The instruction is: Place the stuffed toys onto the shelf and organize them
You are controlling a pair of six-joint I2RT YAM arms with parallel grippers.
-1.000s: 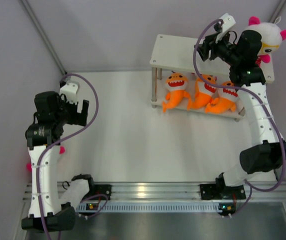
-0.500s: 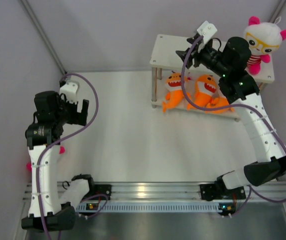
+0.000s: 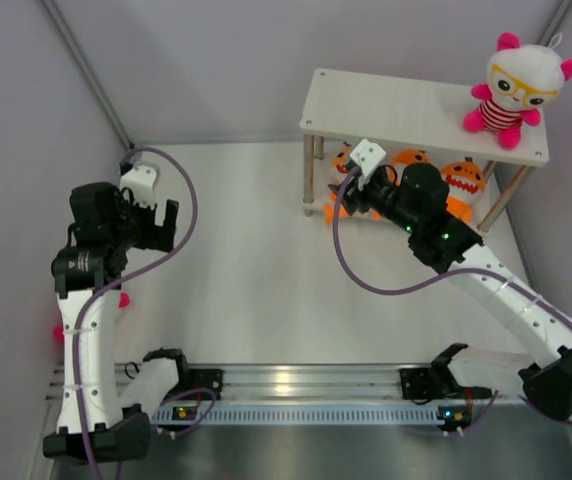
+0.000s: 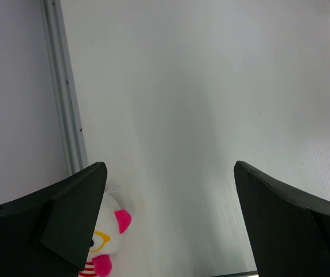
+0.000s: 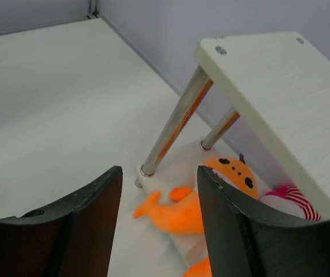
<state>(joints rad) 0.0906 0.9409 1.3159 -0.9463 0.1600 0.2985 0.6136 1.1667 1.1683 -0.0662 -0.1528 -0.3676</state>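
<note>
The shelf (image 3: 396,108) stands at the back right. A white-headed doll (image 3: 519,82) sits upright on its top board at the right end. Three orange sharks (image 3: 462,180) lie on the lower board, partly hidden by my right arm. My right gripper (image 3: 338,200) is open and empty, high in front of the shelf's left end. In the right wrist view the gripper (image 5: 159,173) frames the leftmost shark (image 5: 182,210) under the top board (image 5: 269,81). My left gripper (image 3: 166,225) is open and empty at the left. A second doll (image 4: 104,236) lies on the table below it.
A bit of pink, red-striped plush (image 5: 295,196) shows behind the leftmost shark under the top board. The second doll's pink parts (image 3: 123,299) peek out beside my left arm. A metal rail (image 4: 67,98) runs along the left wall.
My right arm has drawn back from the top board, leaving the doll there, and dropped down in front of the shelf's left end. The left arm has not moved.
</note>
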